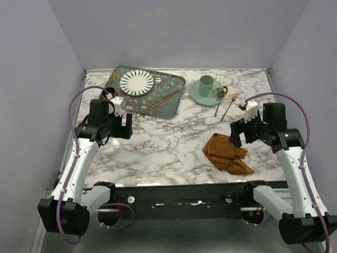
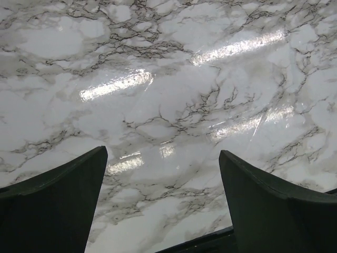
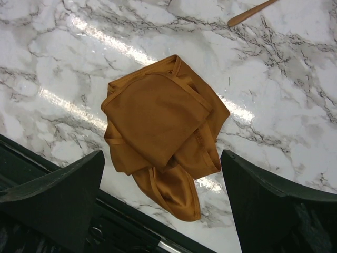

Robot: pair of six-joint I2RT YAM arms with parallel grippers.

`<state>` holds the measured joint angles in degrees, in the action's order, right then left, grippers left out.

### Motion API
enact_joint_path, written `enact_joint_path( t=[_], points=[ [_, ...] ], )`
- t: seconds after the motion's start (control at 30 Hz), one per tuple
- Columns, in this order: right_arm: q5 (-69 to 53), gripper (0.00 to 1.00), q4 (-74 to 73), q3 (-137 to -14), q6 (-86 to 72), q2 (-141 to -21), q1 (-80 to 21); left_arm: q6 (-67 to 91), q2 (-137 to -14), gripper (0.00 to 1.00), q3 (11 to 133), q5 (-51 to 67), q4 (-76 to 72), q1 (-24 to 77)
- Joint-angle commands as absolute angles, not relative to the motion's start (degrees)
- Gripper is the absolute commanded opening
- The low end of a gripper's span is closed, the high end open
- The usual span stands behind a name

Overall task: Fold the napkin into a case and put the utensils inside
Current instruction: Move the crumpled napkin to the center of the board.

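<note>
- The left jaws stood wide open over bare marble on the left side of the desk (image 1: pixel 168 142), holding nothing.
- The right jaws were just as wide open and empty, hovering by the right edge with the napkin (image 3: pixel 163 126) below and between their tips.
- The napkin lay in a loose, crumpled heap close to the near edge, towards the near right corner, and was not folded into any case.
- Of the utensils, the fork (image 1: pixel 230 105) and spoon (image 1: pixel 220 100) lay side by side on the marble towards the far right corner, just beside a green saucer (image 1: pixel 197 96) carrying a cup (image 1: pixel 206 84).
- The knife-like piece (image 1: pixel 164 99) lay slantwise on the patterned tray (image 1: pixel 178 81) at the far edge, left of centre, next to a striped plate (image 1: pixel 137 82).
</note>
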<state>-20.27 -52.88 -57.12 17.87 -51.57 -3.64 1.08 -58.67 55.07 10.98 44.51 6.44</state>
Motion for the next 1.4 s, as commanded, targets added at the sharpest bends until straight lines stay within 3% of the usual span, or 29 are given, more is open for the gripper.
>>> enact_joint_path(
  t=[0.0, 0.33, 0.83, 0.93, 0.97, 1.03, 1.07, 1.2, 1.37],
  points=[
    [-19.78, 1.00, -60.11, -60.03, 24.60, -55.71, -3.25, -3.16, -57.74, 0.99, 58.62, 11.24, 45.00, 6.15],
    [-17.58, 1.00, -62.14, -60.21, 28.92, -65.56, -3.25, -4.13, -58.89, 0.99, 60.82, 12.74, 46.05, 6.15],
    [-22.49, 1.00, -58.71, -64.06, 29.27, -94.10, -5.89, -3.78, -58.80, 0.99, 59.50, 13.28, 46.14, 6.15],
    [-25.66, 0.79, -59.59, -65.82, 28.83, -99.38, -6.68, -3.43, -59.50, 0.99, 59.50, 13.01, 46.67, 6.15],
    [-27.75, 0.54, -59.68, -67.14, 28.57, -100.19, -6.85, -3.34, -59.68, 0.99, 59.41, 12.92, 46.76, 6.15],
    [-30.66, 0.22, -60.38, -68.72, 27.86, -101.07, -7.91, -3.43, -59.94, 0.99, 59.33, 12.83, 47.37, 6.15],
    [-34.50, 0.01, -60.64, -69.86, 27.69, -100.29, -8.35, -3.51, -60.03, 0.99, 59.50, 12.75, 47.55, 6.15],
    [-45.07, 0.01, -59.43, -72.76, 25.76, -93.02, -13.25, -4.83, -60.38, 0.99, 60.29, 14.23, 48.34, 6.15],
    [-45.72, 0.01, -50.03, -73.30, 20.66, -81.49, -20.73, -6.15, -61.35, 0.99, 63.19, 20.99, 47.73, 6.15]
  ],
)
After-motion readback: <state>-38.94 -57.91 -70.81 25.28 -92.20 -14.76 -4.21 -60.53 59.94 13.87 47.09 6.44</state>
